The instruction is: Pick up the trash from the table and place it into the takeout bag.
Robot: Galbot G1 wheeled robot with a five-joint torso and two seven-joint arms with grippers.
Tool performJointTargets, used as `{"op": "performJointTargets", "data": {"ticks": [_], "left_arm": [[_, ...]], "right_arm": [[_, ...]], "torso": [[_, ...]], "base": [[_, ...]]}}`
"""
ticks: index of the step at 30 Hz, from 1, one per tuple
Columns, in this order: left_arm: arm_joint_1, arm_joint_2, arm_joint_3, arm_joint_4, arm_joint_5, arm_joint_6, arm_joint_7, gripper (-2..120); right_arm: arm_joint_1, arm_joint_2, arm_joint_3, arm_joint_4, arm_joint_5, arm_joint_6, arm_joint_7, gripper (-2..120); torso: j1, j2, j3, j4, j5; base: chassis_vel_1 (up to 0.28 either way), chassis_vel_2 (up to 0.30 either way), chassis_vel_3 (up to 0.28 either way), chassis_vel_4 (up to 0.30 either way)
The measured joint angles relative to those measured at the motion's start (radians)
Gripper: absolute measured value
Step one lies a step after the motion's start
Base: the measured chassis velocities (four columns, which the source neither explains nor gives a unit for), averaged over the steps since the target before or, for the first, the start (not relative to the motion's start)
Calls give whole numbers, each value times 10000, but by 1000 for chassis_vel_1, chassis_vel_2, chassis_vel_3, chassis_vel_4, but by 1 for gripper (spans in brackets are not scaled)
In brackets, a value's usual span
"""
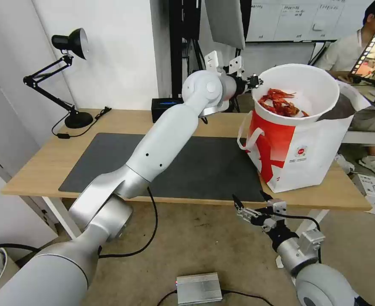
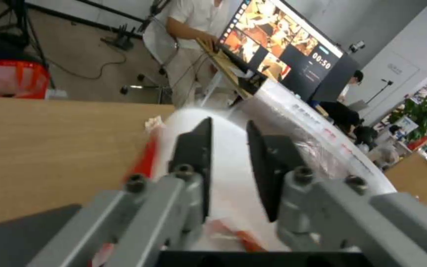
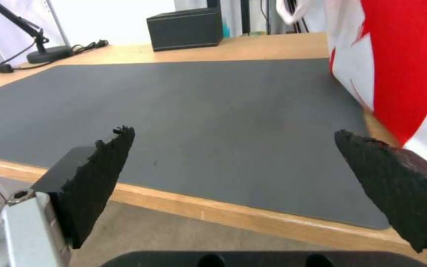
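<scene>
Nearest, the right claw (image 1: 251, 203) hangs a little above the surface, near its front edge, fingers wide apart, gripping nothing. Beyond, on the right end, stands the takeout bag (image 1: 300, 155). Above its mouth the left claw (image 1: 255, 80) is opening at the rim of the white bowl (image 1: 300, 91) of red scraps

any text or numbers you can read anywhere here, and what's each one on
"00:50": white digits on the dark monitor behind the table, in the left wrist view.
Small round red logo with tiny print under it on the takeout bag: too small to read.
Red marks along the bag's clear lining rim: blurred, unreadable.
Whiteboard on the back wall: grid and writing too faint to read.
</scene>
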State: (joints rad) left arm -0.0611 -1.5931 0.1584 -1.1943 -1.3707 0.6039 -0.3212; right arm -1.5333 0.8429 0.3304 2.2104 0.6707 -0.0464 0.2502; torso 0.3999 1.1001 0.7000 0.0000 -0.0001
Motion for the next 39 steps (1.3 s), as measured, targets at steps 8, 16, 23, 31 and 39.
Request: {"op": "performJointTargets", "data": {"ticks": [8, 16, 23, 31, 39], "left_arm": [[-41, 2, -25, -17, 105, 34, 7, 53], [28, 80, -108, -166, 336, 35, 8, 81], [332, 606, -33, -634, 455, 30, 52, 100], [939, 1372, -84, -1160, 554, 155, 500, 100], [2128, 3055, -276, -2635, 1459, 256, 1273, 100]], "right_arm": [[1, 0, 0, 0, 0, 0, 0, 100], [0, 0, 0, 0, 0, 0, 0, 100], [0, 0, 0, 0, 0, 0, 0, 100], [0, 0, 0, 0, 0, 0, 0, 100], [0, 0, 0, 1, 0, 0, -1, 100]], "torso": [[0, 0, 0, 0, 0], [0, 0, 0, -1, 0], [1, 0, 0, 1, -1], [0, -2, -1, -3, -1], [0, -1, 0, 1, -3]], "base": [[0, 0, 0, 0], [0, 0, 0, 0], [0, 0, 0, 0], [0, 0, 0, 0], [0, 0, 0, 0]]}}
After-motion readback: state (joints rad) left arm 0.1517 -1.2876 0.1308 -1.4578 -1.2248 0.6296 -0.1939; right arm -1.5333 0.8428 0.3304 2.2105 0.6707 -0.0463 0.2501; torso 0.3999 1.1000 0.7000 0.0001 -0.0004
